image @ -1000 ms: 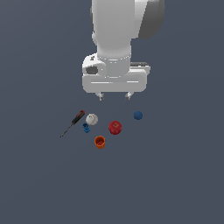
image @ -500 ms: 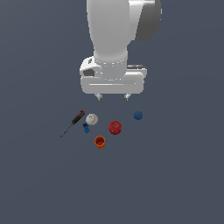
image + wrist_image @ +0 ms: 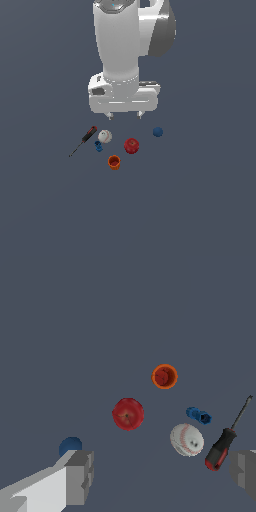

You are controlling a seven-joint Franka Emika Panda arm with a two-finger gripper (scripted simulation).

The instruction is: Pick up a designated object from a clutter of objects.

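The white baseball [image 3: 104, 136] with thin red stitching lies on the dark floor, also in the wrist view [image 3: 186, 439]. Around it lie the red-and-black screwdriver [image 3: 83, 140], a tiny blue piece [image 3: 98, 146], the red apple [image 3: 131, 145], the orange cup [image 3: 114, 162] and the dark blue ball [image 3: 158, 131]. My gripper [image 3: 125, 116] is open and empty, hanging above and behind the clutter, apart from every item. In the wrist view its fingers [image 3: 80, 476] stand wide apart with the baseball between them, nearer the finger by the screwdriver [image 3: 225, 442].
The floor is a plain dark grey surface [image 3: 200, 200] with no other objects, walls or edges in view. The white arm [image 3: 125, 55] rises above the gripper toward the top of the exterior view.
The arm and gripper have shifted slightly to the exterior view's left. The objects have not moved.
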